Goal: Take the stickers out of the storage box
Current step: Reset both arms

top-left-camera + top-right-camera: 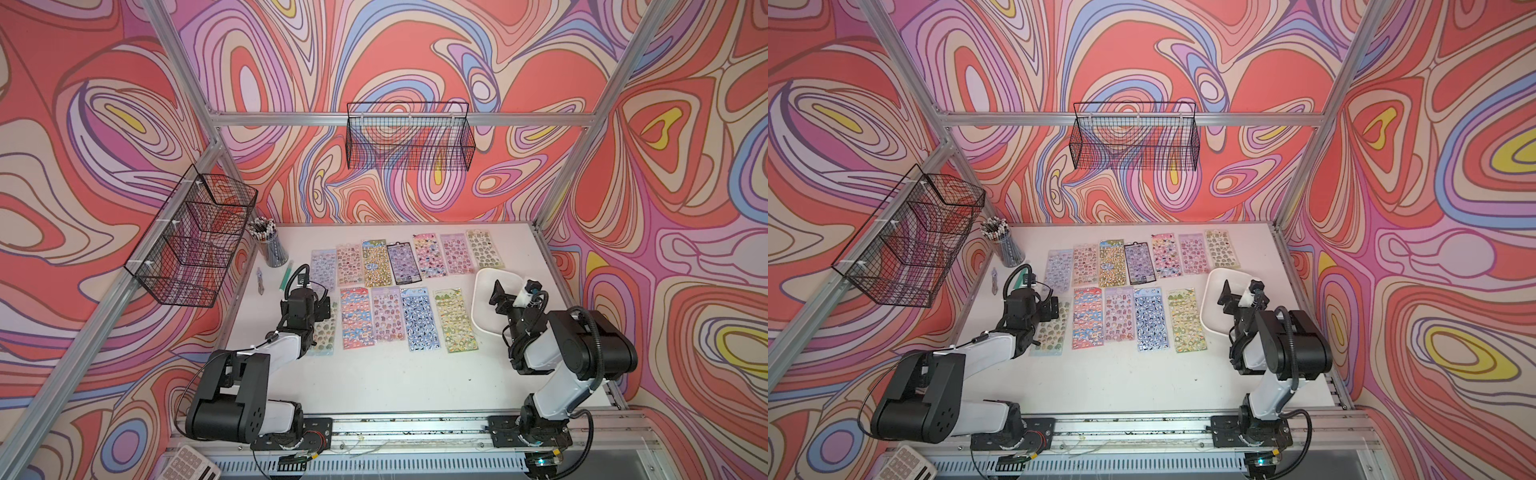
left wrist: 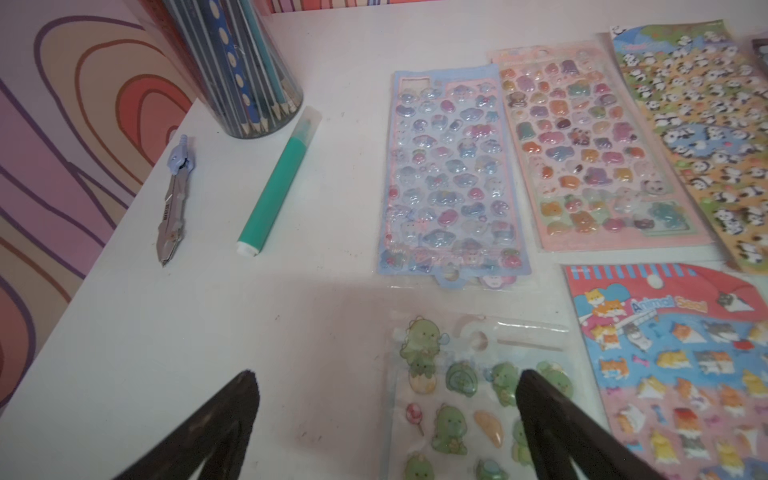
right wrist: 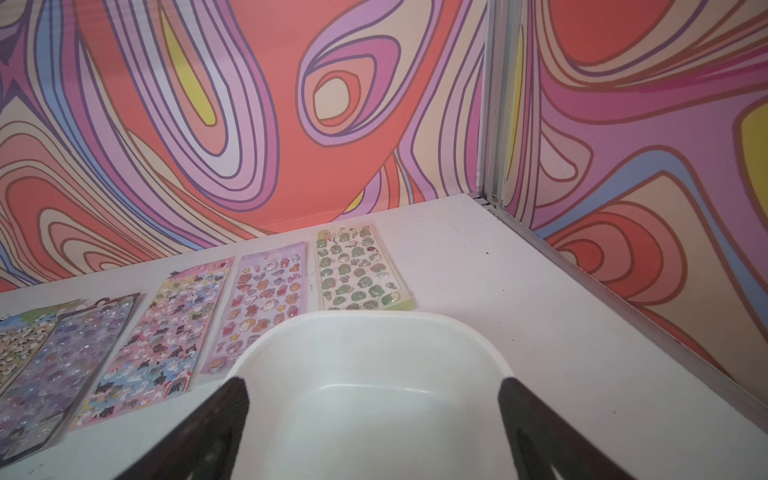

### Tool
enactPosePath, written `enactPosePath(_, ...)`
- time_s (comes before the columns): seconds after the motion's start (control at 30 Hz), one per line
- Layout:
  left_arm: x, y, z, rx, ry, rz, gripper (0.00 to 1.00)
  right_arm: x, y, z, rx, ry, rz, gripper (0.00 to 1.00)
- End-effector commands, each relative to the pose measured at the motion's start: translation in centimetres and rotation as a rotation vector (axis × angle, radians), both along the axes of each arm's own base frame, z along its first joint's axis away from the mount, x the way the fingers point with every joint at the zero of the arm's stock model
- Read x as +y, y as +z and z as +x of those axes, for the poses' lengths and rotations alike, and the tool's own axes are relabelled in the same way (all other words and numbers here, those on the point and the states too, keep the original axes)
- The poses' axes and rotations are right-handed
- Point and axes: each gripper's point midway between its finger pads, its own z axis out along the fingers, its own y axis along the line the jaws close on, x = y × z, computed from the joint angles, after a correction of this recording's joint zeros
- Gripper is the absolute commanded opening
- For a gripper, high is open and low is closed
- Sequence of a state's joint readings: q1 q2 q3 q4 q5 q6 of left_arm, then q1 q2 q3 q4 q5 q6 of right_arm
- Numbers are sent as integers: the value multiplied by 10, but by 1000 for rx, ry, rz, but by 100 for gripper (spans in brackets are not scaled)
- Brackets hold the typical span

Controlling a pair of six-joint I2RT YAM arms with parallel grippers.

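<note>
The left pincer point(image 2: 386, 374) is spread wide with nothing between its fingers. It hangs low over the leftmost sheet of the front row, a clear sheet of green dinosaur stickers point(image 2: 453, 419). One dark finger point(image 2: 552, 415) crosses that sheet, though it does not touch it. The right pincer point(image 3: 371, 381) is spread just as wide and grips nothing, poised over the box on the right.

Everything sits on a flat white tabletop point(image 1: 395, 382). Two black wire baskets hang above it, one on the back rail point(image 1: 409, 137) and one on the left rail point(image 1: 191, 237).

The shallow white plastic storage box point(image 1: 484, 299) with rounded corners lies at the right side of the tabletop, and the part of its floor in view shows bare white.

The stickers, twelve glossy rectangular sheets of small cartoon figures, lie flat on the tabletop to the left of the box in two rows. Seven are at the back point(image 1: 402, 262) and five are nearer the arms point(image 1: 386, 313). The last back-row sheet, green point(image 3: 359, 270), lies just beyond the box's far rim.

At the back left stands a clear round cup of pencils point(image 1: 272, 249). Just beside it lie a green pen with a clear cap point(image 2: 276, 183) and a small metal drawing compass with a lilac head point(image 2: 172, 203).
</note>
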State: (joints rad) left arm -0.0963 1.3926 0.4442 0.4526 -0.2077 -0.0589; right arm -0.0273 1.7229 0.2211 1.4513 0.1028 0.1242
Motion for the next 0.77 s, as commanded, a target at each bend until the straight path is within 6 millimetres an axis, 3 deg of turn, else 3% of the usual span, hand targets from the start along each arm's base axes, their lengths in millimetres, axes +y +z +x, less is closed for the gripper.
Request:
enactPosePath(0.0, -8, 30, 20, -122, -51, -8, 100, 4, 1, 9, 18, 33, -22, 98)
enactPosePath(0.13, -5, 38, 20, -220, -62, 43, 100, 12, -7, 24, 82, 79, -35, 98)
enactPosePath(0.3, 3, 21, 18, -289, -14, 53, 100, 13, -8, 25, 87, 85, -38, 98)
enactPosePath(0.4, 4, 14, 21, -215, -20, 27, 100, 12, -8, 25, 88, 74, -41, 98)
enactPosePath(0.73, 6, 15, 23, -229, -16, 28, 100, 14, -9, 28, 105, 52, -59, 98)
